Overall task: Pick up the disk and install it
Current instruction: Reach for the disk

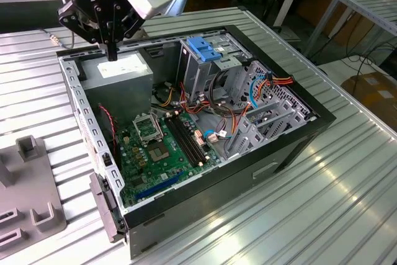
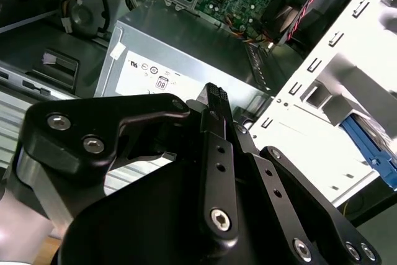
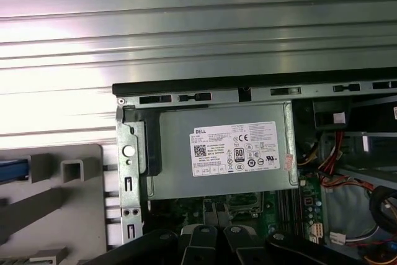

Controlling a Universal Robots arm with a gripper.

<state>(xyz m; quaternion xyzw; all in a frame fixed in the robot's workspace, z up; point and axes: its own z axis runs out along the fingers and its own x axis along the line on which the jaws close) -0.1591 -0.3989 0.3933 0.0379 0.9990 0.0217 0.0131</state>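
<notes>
1. Your gripper (image 1: 111,54) hangs over the back corner of the open case (image 1: 291,100), just above the power supply (image 1: 121,72).
2. Its fingers (image 2: 214,100) are pressed together and nothing is held between them; the exterior view shows them as one narrow tip pointing down.
3. You can't tell from these views whether the tip touches the power supply's top or stops just short of it.
4. In the first wrist view you look straight down on the power supply (image 3: 223,150), its white label facing up, tucked into the case corner beside the perforated side wall.
5. The disk (image 3: 12,170) shows as a blue strip on the grey fixture (image 3: 68,209) outside the case, well apart from the gripper. In the second wrist view the same blue rail (image 2: 372,153) lies beyond the bright case wall.
6. In the exterior view the fixture (image 1: 31,203) sits on the ribbed table (image 1: 298,215) at the exterior view's left of the case.
7. Inside the case, the motherboard (image 1: 155,147) lies flat in the middle, and a blue bracket (image 1: 201,48) sits atop the metal cage (image 1: 198,72) towards the back.
</notes>
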